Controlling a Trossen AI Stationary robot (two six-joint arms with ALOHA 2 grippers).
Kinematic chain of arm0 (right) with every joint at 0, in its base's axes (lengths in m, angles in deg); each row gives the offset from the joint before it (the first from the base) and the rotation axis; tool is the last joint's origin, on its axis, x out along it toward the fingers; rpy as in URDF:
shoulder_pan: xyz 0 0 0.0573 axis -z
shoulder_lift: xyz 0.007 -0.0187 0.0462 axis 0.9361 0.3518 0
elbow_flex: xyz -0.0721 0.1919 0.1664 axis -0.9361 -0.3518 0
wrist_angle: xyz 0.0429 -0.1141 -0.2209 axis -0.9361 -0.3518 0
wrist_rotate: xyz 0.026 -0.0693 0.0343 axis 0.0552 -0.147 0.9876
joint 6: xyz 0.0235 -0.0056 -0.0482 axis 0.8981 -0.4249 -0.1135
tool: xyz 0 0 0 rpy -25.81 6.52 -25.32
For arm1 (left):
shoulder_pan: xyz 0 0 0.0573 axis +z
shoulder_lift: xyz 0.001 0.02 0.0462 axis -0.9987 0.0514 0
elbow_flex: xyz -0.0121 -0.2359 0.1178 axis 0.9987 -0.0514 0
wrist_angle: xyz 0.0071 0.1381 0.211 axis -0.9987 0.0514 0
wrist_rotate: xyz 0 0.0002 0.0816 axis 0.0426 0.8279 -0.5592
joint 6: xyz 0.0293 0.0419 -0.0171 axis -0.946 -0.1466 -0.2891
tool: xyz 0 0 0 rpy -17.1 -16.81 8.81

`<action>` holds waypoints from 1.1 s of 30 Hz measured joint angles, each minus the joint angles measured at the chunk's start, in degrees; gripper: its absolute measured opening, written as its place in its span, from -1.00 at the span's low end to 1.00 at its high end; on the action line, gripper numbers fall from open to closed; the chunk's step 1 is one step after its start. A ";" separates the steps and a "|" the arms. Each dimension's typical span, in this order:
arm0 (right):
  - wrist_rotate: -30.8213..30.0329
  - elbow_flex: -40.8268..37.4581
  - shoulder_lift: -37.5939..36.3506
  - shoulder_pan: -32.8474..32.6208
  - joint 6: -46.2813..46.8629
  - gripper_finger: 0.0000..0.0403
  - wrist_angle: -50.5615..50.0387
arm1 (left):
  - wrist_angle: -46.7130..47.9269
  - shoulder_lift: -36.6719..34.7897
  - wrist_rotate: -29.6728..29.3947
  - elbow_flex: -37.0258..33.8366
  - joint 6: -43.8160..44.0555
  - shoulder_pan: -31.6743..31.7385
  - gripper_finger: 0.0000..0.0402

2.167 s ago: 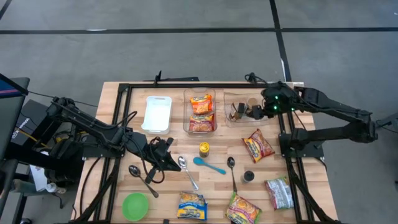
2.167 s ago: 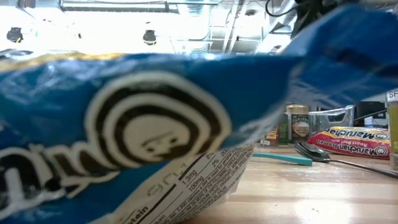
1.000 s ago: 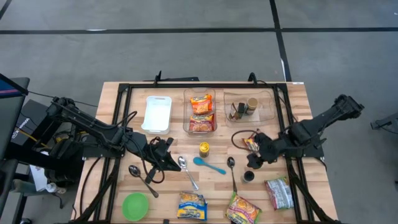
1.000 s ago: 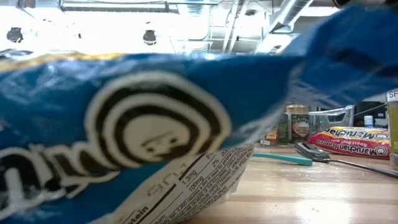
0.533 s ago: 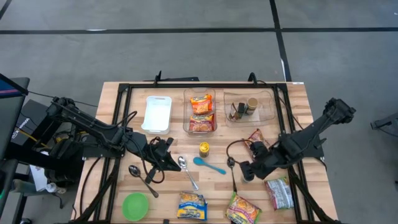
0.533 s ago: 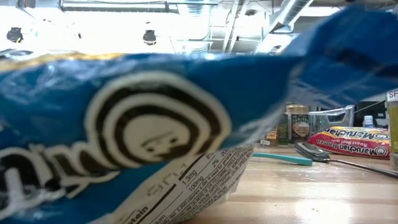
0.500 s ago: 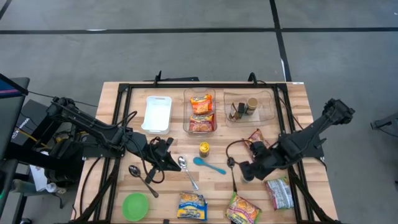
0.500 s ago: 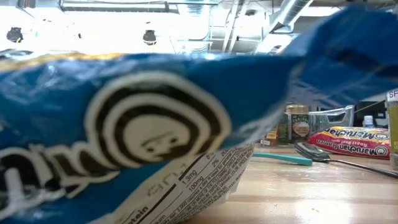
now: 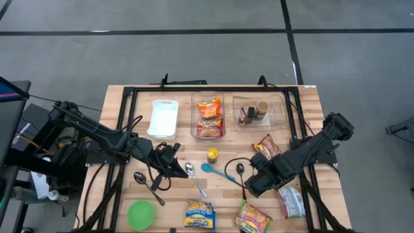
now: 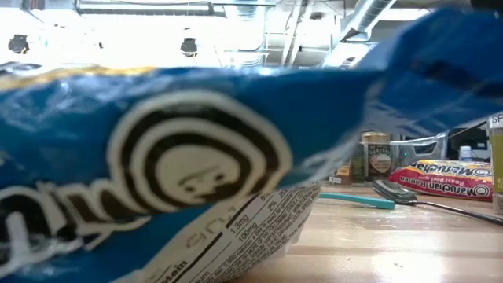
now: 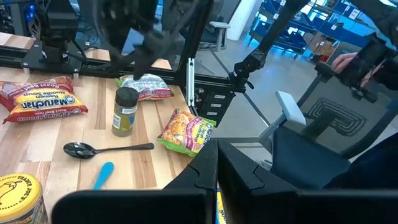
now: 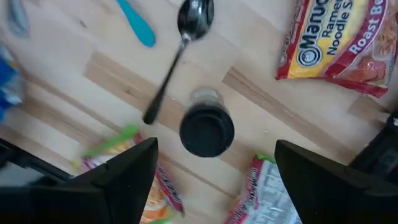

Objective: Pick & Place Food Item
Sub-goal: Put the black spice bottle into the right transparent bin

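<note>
We held the right gripper (image 12: 208,171) wide apart over the black-capped jar (image 12: 206,127), standing on the table (image 9: 317,123) at lower right of the high view; we judged centring before descending, clear of the spoon (image 12: 181,53), mattered most. The left gripper (image 9: 173,169) rested closed, empty

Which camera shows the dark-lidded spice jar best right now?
The right wrist view: the spice jar stands centred between the open right gripper fingers. The left wrist view shows it upright, small. In the high view the right arm hides it; the low view misses it.
</note>
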 joint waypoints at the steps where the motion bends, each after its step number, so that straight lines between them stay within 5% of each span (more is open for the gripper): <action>1: 0.56 0.06 0.45 0.14 -1.03 0.58 0.14 | -0.10 0.00 0.00 0.00 0.00 -0.02 -1.00; 33: -0.44 -2.94 2.11 0.32 -2.27 0.58 5.28 | -0.67 0.00 0.00 0.00 0.00 -0.01 -1.00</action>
